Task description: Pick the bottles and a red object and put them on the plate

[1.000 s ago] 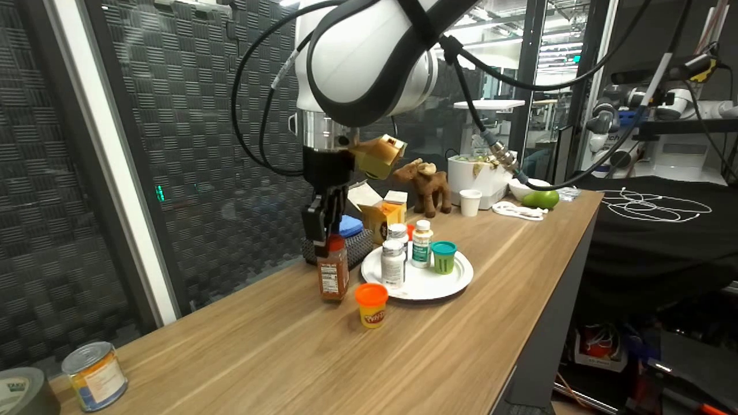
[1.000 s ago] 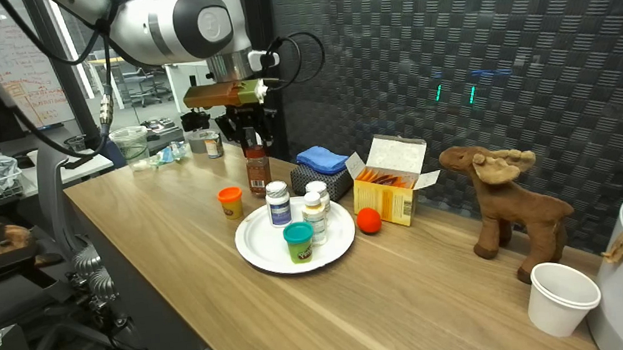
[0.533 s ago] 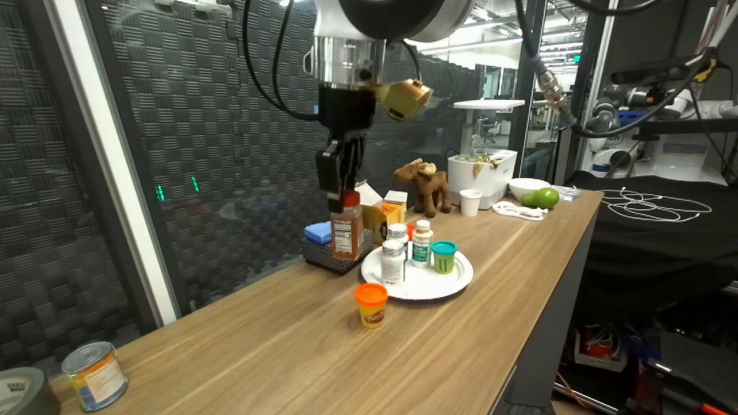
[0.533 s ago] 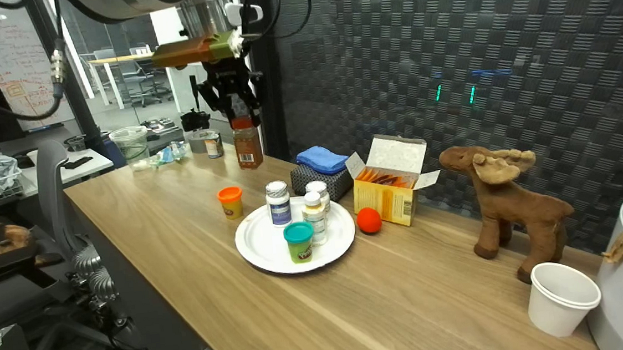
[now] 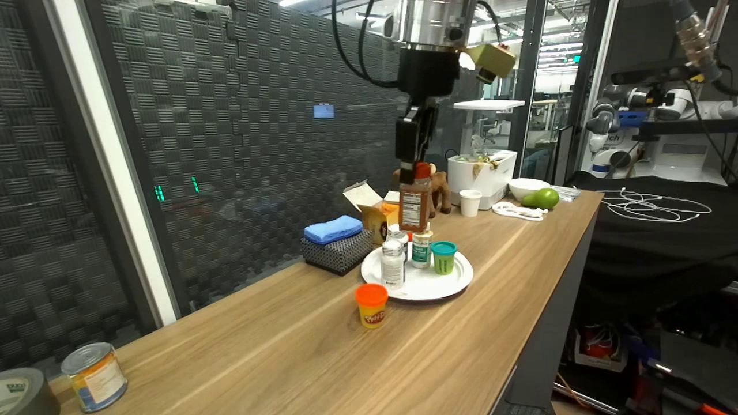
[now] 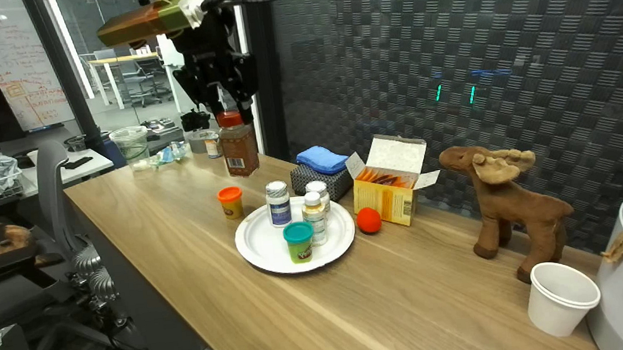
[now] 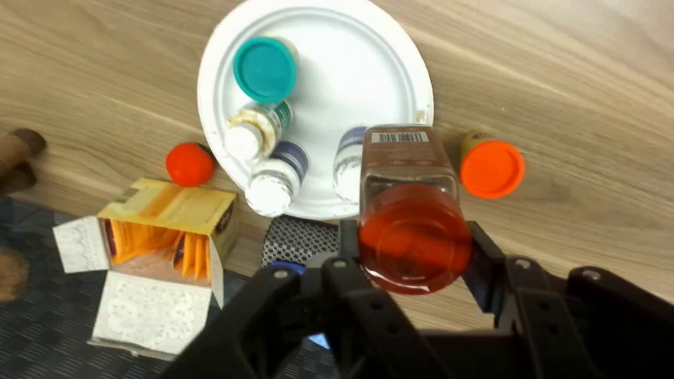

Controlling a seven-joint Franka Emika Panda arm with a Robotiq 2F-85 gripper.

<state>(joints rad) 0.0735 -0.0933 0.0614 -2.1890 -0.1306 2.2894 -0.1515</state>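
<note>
My gripper [image 5: 415, 173] is shut on the cap of a red-brown bottle [image 5: 414, 207] with a red lid, held upright above the table. In the wrist view the bottle [image 7: 408, 150] overlaps the edge of the white plate [image 7: 347, 68]. On the plate stand two white bottles [image 6: 279, 205] [image 6: 324, 193], a green-label bottle [image 6: 315, 222] with a white cap, and a green tub [image 6: 299, 245] with a teal lid. The red object, a small orange-red ball [image 6: 369, 220], sits on the table beside the plate; it is mostly hidden in an exterior view [image 5: 410, 236]. A yellow tub with an orange lid [image 5: 372, 305] stands near the plate.
A dark patterned box [image 5: 337, 253] with a blue cloth [image 5: 332, 229] and an open yellow box [image 6: 383, 200] stand beside the plate against the dark wall. A brown toy moose [image 6: 508, 198] and white cups [image 6: 560, 300] are further along the table. A can [image 5: 95, 377] stands at the far end.
My gripper has lifted the red-brown bottle from close to the table beside the plate and carried it up and across, so it now appears above the plate's things in an exterior view.
</note>
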